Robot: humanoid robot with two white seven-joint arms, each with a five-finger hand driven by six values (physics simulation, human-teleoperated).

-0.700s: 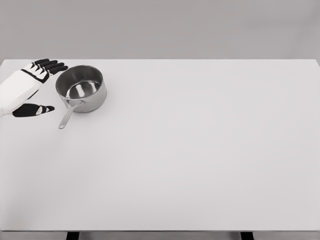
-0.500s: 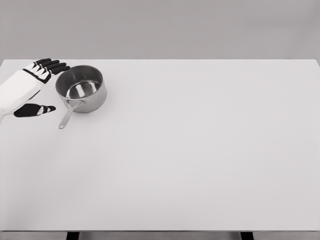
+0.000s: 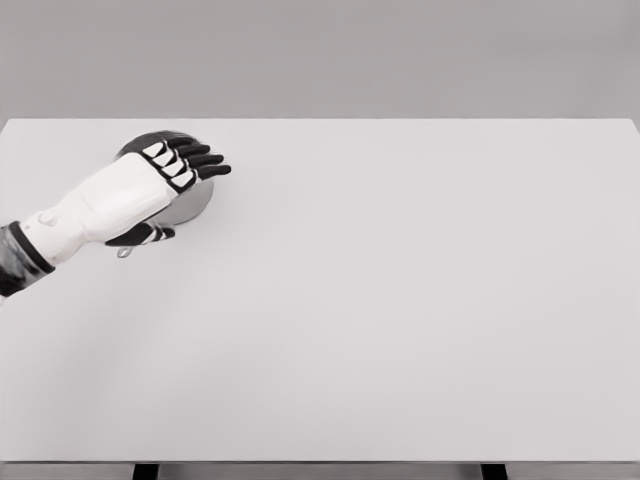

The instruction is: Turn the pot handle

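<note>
Steel pot [image 3: 196,203] — left hand [image 3: 140,190] above

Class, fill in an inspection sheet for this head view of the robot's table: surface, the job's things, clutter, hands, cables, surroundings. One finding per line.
Surface: white table, flat and plain.
Job's things: steel pot at the far left, mostly hidden behind the hand; only the end of its handle peeks out below the thumb.
Clutter: nothing seen.
Hands: left hand over the pot, fingers extended past its rim, thumb below; no grasp visible. Right hand not in view.
Cables: nothing seen.
Surroundings: plain grey wall behind; dark table legs at the bottom edge.
</note>
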